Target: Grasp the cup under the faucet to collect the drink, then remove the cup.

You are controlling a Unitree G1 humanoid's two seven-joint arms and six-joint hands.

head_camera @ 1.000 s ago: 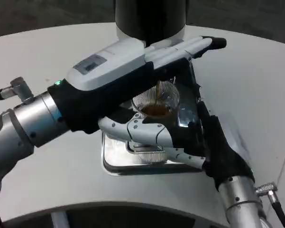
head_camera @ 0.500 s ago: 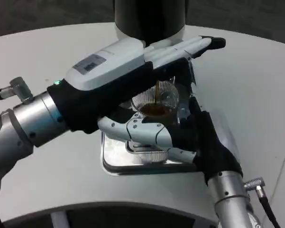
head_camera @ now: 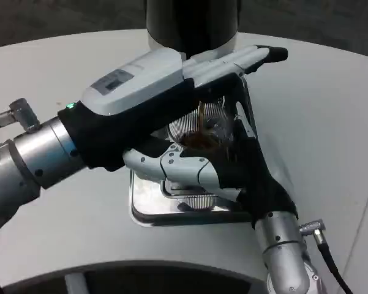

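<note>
A clear ribbed cup (head_camera: 199,125) stands on the steel drip tray (head_camera: 148,211) under the faucet of the black dispenser (head_camera: 193,18). A thin brown stream falls into it, and brown drink fills its lower part. My left hand (head_camera: 150,101) reaches over the cup, its fingers (head_camera: 245,58) stretched straight against the dispenser's front and its thumb (head_camera: 171,168) below the cup; it holds nothing I can see. My right hand (head_camera: 254,174) comes from the lower right and lies against the cup's right side. Whether its fingers close around the cup is hidden.
The round white table (head_camera: 321,98) spreads to both sides of the tray. Its front edge (head_camera: 171,266) curves just below the tray. The dispenser's body rises at the back centre, close behind both hands.
My right hand has moved a little to the left, close by the cup's right side. The left hand has kept its place. The drink keeps pouring.
</note>
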